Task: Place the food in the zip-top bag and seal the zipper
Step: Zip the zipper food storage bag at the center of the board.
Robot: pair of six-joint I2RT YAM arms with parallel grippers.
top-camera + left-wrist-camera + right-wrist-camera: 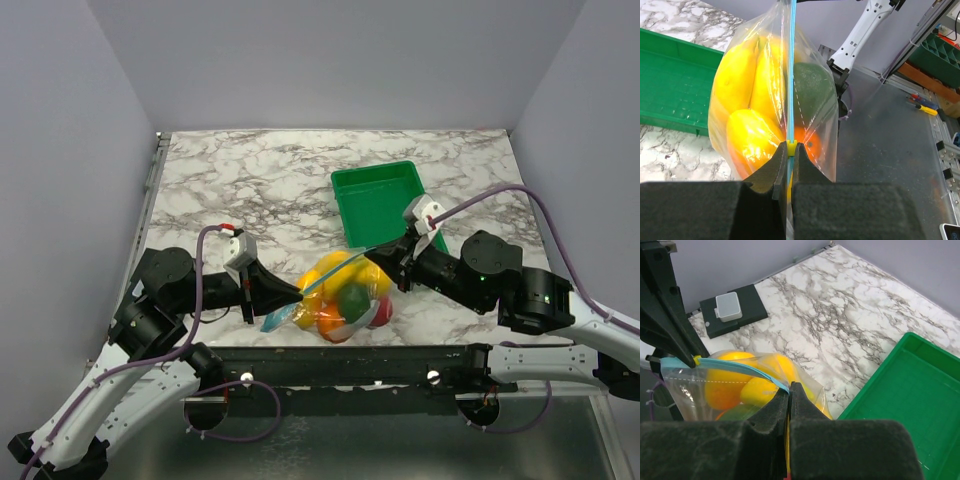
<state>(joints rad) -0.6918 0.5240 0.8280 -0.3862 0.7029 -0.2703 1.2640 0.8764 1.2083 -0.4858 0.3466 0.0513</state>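
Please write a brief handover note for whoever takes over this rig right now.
Left gripper: fingers shut on the zipper's slider, at its yellow tab.
Right gripper: fingers shut on one end of the zipper.
The zip-top bag is stretched between them near the front of the table. The green tray sits behind it.
Done: the food is in the bag.
Left: the zipper still looks open past the left gripper. Close it, confirm the seal along its length, then release.
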